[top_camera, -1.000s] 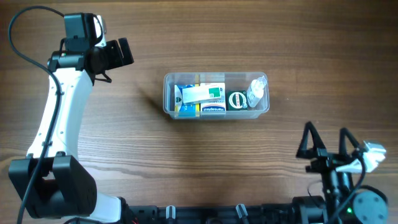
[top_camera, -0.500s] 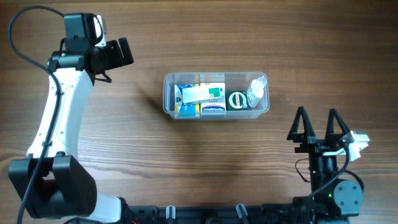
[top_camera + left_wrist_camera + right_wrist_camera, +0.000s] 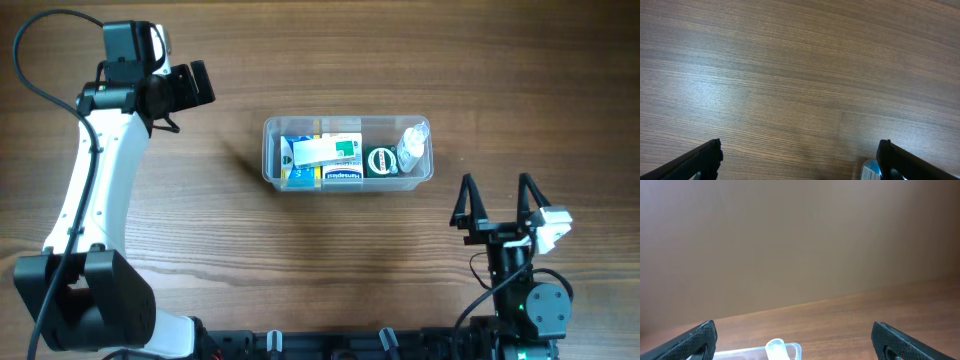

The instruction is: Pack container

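Observation:
The clear container lies in the middle of the wooden table. It holds blue-and-white boxes, a square green box and a small clear bottle. My left gripper hovers open to the container's upper left, and only bare wood lies between its fingers. My right gripper stands open to the lower right of the container, empty. In the right wrist view the bottle's cap and the container's corner show low between the fingers.
The left arm's white link runs down the left side to its base. The right arm's base sits at the bottom right. A pale blue-and-white scrap peeks in at the left wrist view's lower edge.
My right gripper has swung left and towards the container, from the far right edge. The left arm and the container have not moved.

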